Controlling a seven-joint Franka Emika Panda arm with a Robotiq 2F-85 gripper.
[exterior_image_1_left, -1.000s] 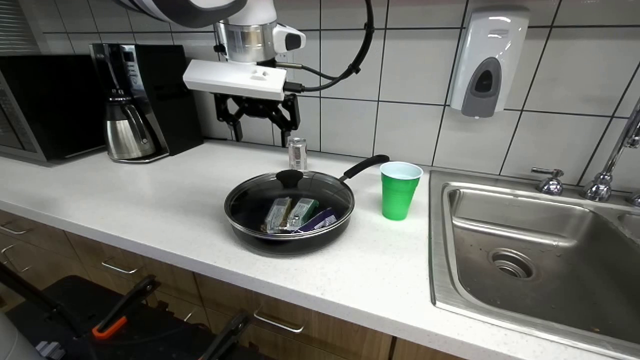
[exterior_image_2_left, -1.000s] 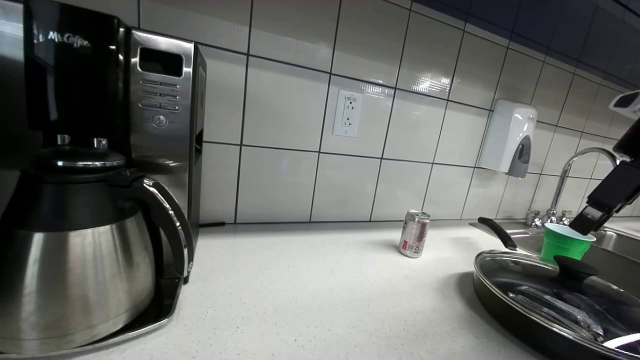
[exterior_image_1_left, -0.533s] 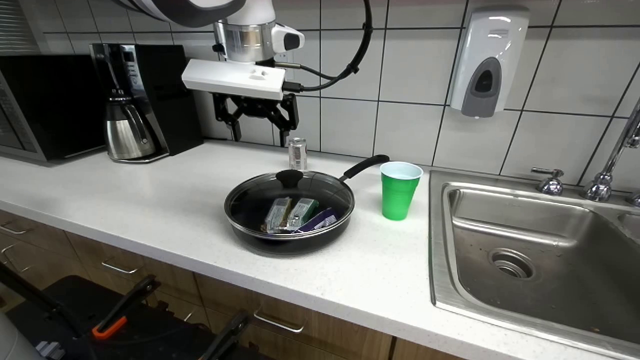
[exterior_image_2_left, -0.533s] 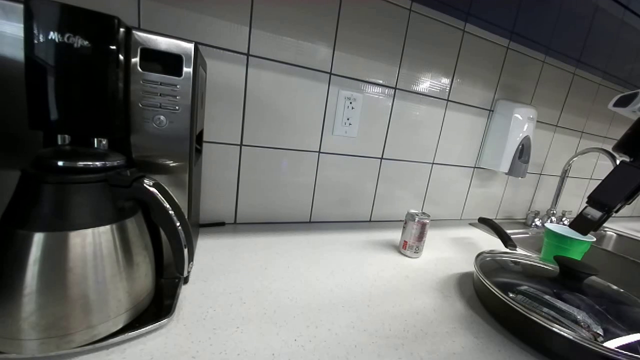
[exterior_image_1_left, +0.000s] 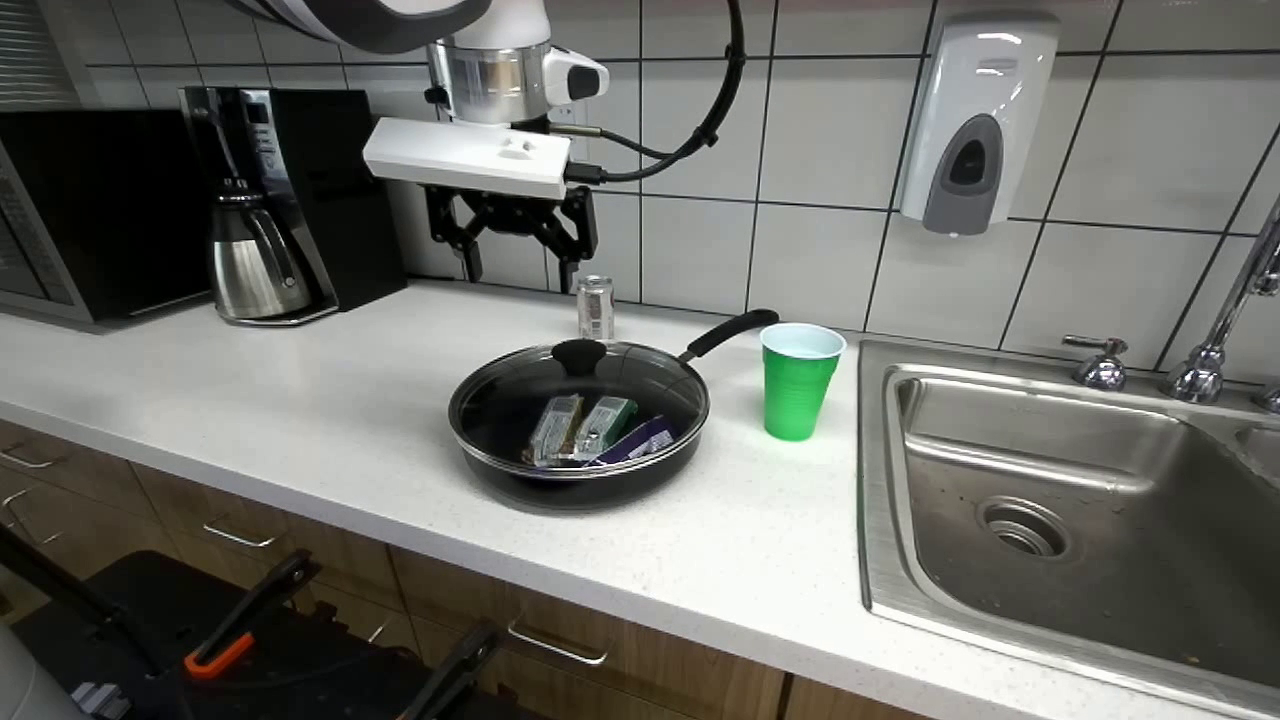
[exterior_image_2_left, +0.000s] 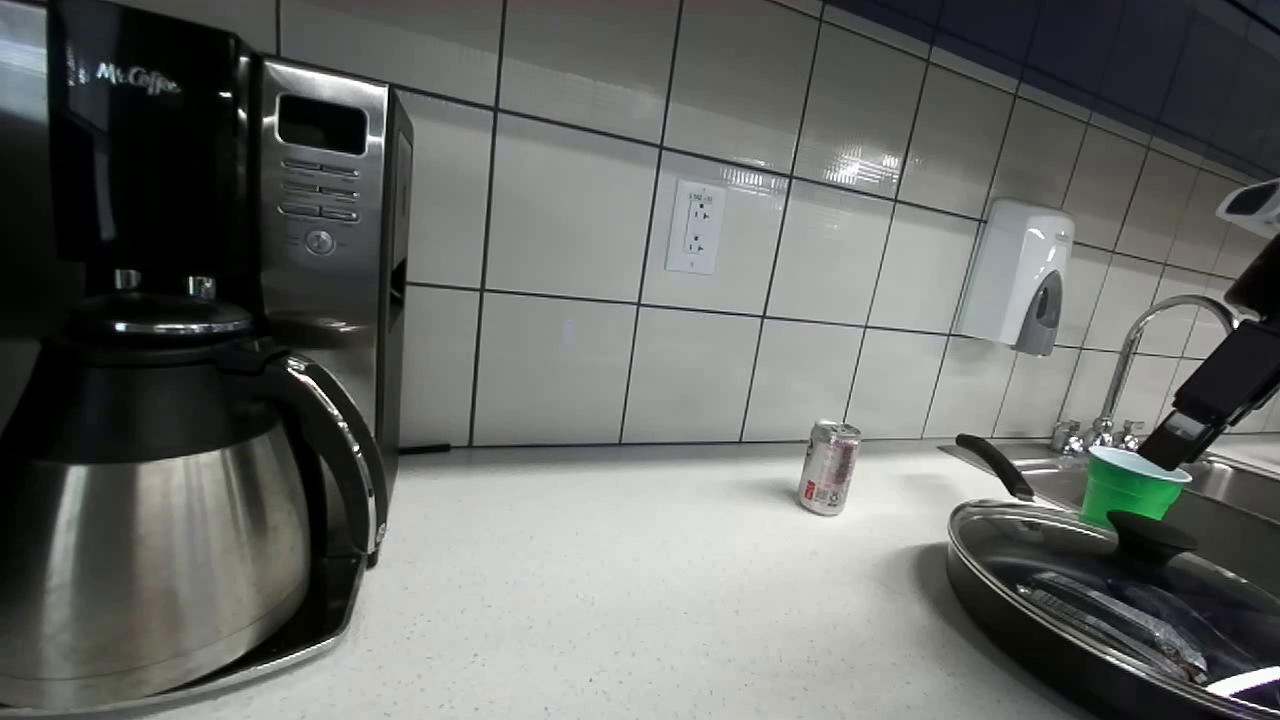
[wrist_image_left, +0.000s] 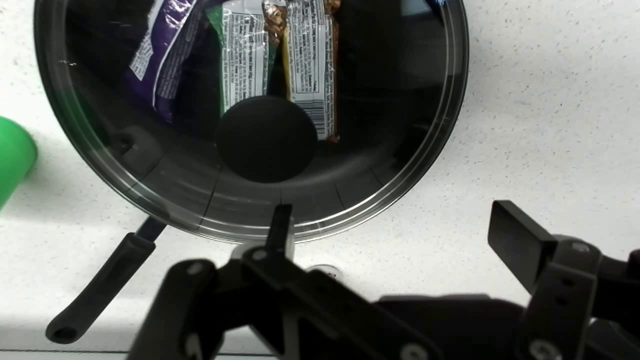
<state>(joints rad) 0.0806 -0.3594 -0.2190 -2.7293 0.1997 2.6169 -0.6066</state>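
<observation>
The gripper (exterior_image_1_left: 520, 276) hangs above the counter (exterior_image_1_left: 250, 380), its 2 fingers (wrist_image_left: 522, 247) spread wide apart. In the wrist view, 1 of them overlaps the edge of the glass lid (wrist_image_left: 380, 100), which covers a black frying pan (exterior_image_1_left: 590, 490). Under it lie 3 wrapped bars (exterior_image_1_left: 603, 428). A silver can (exterior_image_1_left: 596, 308) stands on the pan's wall side; a green cup (exterior_image_1_left: 797, 395) stands between pan and sink (exterior_image_1_left: 880, 480).

The pincer (exterior_image_1_left: 519, 276) points down, spread wide.
</observation>
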